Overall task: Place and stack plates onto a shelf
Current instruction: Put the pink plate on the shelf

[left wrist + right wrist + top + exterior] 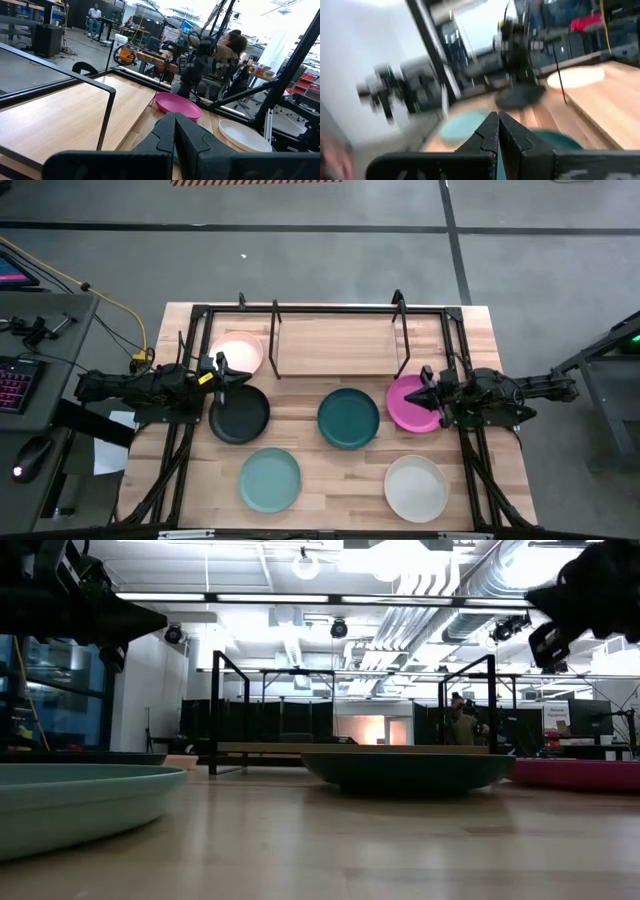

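The left gripper [222, 371] is being held with its fingers pressed together and nothing between them, above the counter [330, 475] at the gap between the pale pink plate [240, 352] and the black plate [240, 416]. In the left wrist view its closed fingers [175, 137] are covering most of the dark teal plate, so that only a sliver is being shown beside them. The right gripper [428, 392] is likewise being kept closed and empty, over the middle of the magenta plate [411, 404]; in the right wrist view the fingers [497, 132] are seen touching, while everything beyond them is being smeared, and only rough shapes of plates can be made out.

The dark teal plate [348, 418] is lying at the counter's middle, with the light teal plate [270, 480] and the white plate [416, 487] nearer the front edge, all apart from one another. The shelf [335, 340] is standing at the back of the counter with no plate on its wooden board; the pale pink plate is lying just beside its left end bars.

In the low view the light teal plate [80, 800] is being cut off by the picture's edge, and both arms are shown only as dark shapes at the top corners. No writing can be read in any view.
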Robot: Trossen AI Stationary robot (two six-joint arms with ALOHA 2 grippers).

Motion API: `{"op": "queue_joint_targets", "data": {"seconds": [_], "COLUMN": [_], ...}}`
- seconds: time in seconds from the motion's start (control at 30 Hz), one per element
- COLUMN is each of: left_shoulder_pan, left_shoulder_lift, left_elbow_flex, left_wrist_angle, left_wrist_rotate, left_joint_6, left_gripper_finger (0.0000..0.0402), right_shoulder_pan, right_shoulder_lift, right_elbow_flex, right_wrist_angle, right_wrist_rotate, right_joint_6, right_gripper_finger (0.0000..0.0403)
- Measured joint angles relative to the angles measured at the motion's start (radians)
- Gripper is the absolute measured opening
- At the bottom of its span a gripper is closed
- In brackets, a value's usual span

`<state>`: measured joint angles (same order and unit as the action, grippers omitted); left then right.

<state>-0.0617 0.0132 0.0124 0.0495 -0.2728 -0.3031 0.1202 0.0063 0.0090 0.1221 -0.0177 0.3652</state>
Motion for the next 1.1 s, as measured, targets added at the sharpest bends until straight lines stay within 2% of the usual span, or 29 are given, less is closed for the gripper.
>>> {"op": "queue_joint_targets", "data": {"seconds": [0.07, 0.23, 0.33, 0.4, 0.47, 0.57, 0.67, 0.8, 0.97, 1.1], "left_shoulder_pan": [0.000, 0.000, 0.000, 0.000, 0.000, 0.000, 0.000, 0.000, 0.000, 0.000], "left_shoulder_lift": [0.000, 0.000, 0.000, 0.000, 0.000, 0.000, 0.000, 0.000, 0.000, 0.000], "left_elbow_flex": [0.000, 0.000, 0.000, 0.000, 0.000, 0.000, 0.000, 0.000, 0.000, 0.000], "left_wrist_angle": [0.000, 0.000, 0.000, 0.000, 0.000, 0.000, 0.000, 0.000, 0.000, 0.000], "left_wrist_rotate": [0.000, 0.000, 0.000, 0.000, 0.000, 0.000, 0.000, 0.000, 0.000, 0.000], "left_joint_6": [0.000, 0.000, 0.000, 0.000, 0.000, 0.000, 0.000, 0.000, 0.000, 0.000], "left_gripper_finger": [0.0000, 0.0000, 0.0000, 0.0000, 0.0000, 0.0000, 0.0000, 0.0000, 0.0000, 0.0000], "right_shoulder_pan": [0.000, 0.000, 0.000, 0.000, 0.002, 0.020, 0.052, 0.115, 0.226, 0.311], "right_shoulder_lift": [0.000, 0.000, 0.008, 0.027, 0.071, 0.183, 0.333, 0.549, 0.766, 0.887], "right_elbow_flex": [0.000, 0.000, 0.011, 0.048, 0.107, 0.243, 0.408, 0.573, 0.629, 0.615], "right_wrist_angle": [0.093, 0.308, 0.366, 0.369, 0.349, 0.174, -0.122, -0.500, -0.753, -0.861], "right_wrist_rotate": [0.039, 0.222, 0.319, 0.310, 0.255, 0.179, 0.127, 0.049, -0.048, -0.040], "right_joint_6": [0.063, 0.229, 0.319, 0.361, 0.382, 0.398, 0.423, 0.552, 0.783, 1.101], "right_gripper_finger": [0.0000, 0.0000, 0.0000, 0.0000, 0.0001, 0.0010, 0.0029, 0.0072, 0.0123, 0.0147]}}
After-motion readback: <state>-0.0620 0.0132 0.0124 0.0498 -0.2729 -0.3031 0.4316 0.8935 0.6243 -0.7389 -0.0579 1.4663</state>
